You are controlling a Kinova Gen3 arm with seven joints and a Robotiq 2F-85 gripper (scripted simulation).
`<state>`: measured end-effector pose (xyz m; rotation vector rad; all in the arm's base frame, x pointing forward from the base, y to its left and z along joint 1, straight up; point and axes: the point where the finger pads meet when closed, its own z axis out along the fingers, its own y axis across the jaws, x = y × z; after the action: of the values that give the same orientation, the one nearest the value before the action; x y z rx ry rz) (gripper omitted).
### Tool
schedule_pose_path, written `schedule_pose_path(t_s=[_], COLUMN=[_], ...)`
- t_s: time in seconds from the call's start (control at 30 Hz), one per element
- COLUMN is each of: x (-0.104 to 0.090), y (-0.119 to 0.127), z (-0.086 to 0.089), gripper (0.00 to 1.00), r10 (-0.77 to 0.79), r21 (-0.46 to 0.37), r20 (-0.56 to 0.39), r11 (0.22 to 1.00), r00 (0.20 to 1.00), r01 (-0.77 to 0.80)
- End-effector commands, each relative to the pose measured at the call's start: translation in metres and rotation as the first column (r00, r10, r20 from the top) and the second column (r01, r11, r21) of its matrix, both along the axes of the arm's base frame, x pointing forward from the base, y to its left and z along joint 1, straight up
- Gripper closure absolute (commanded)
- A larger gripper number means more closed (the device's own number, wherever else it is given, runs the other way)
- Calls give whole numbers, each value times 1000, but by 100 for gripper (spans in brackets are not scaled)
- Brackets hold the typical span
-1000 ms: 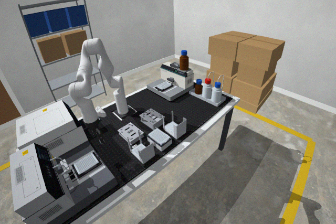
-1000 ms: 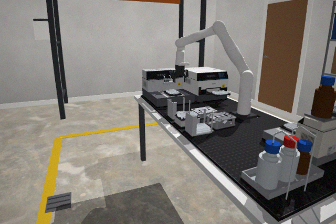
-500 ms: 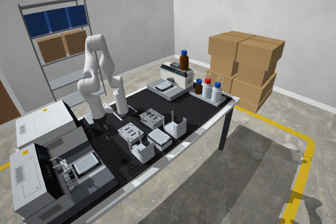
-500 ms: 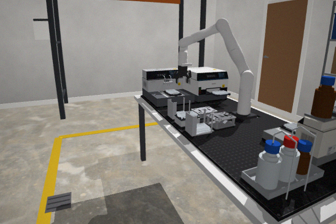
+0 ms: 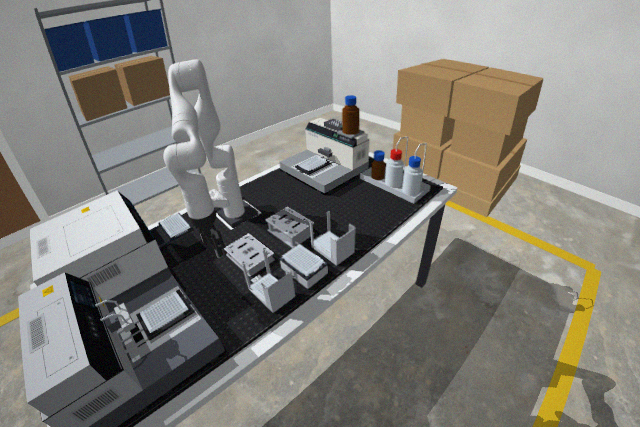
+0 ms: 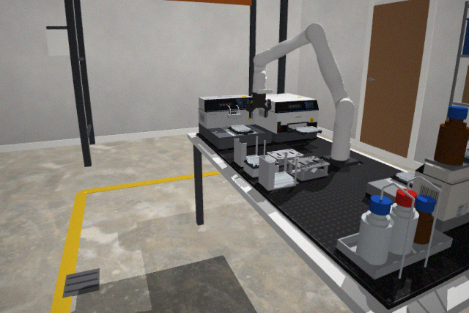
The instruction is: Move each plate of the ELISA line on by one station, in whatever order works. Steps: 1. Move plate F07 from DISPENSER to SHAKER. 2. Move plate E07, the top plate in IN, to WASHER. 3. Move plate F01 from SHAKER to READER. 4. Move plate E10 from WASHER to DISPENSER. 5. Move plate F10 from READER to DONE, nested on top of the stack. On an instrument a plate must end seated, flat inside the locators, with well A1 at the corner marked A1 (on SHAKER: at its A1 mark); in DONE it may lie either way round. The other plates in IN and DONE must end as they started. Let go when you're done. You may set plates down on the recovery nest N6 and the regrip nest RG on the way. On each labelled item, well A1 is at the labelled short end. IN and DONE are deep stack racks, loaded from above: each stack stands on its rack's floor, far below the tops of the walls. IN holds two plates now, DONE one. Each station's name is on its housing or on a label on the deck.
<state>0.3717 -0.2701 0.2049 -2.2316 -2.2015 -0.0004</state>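
My gripper (image 5: 210, 242) is open and empty. It points down, above the deck between the two big instruments on the left and the two nests; in the exterior view it (image 6: 259, 111) hangs well above the deck. A white plate (image 5: 163, 310) lies on the tray of the nearest instrument and also shows in the exterior view (image 6: 241, 128). A second plate (image 5: 174, 224) lies on the tray of the instrument behind it. A third plate (image 5: 303, 259) sits on a small block near the front edge. A fourth plate (image 5: 312, 162) lies on the far instrument that carries the brown bottle. The plate labels are too small to read.
Two open-topped stack racks (image 5: 272, 290) (image 5: 334, 244) stand near the front edge; the rack nearer the exterior camera shows plates low inside (image 6: 282, 179). Two empty nests (image 5: 248, 251) (image 5: 289, 224) stand beside the arm's base. A tray of bottles (image 5: 402, 174) sits at the far corner.
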Motion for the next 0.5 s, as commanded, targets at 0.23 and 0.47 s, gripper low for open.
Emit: schedule_pose_path(t_s=[0.23,0.47], x=[-1,-2], y=[28,52], z=[1,1], gripper=[0,0], r10=[0,0], r21=[-2,-2], r20=[2,2], r11=[1000,1000], r00=[1000,1000], r01=[0,0])
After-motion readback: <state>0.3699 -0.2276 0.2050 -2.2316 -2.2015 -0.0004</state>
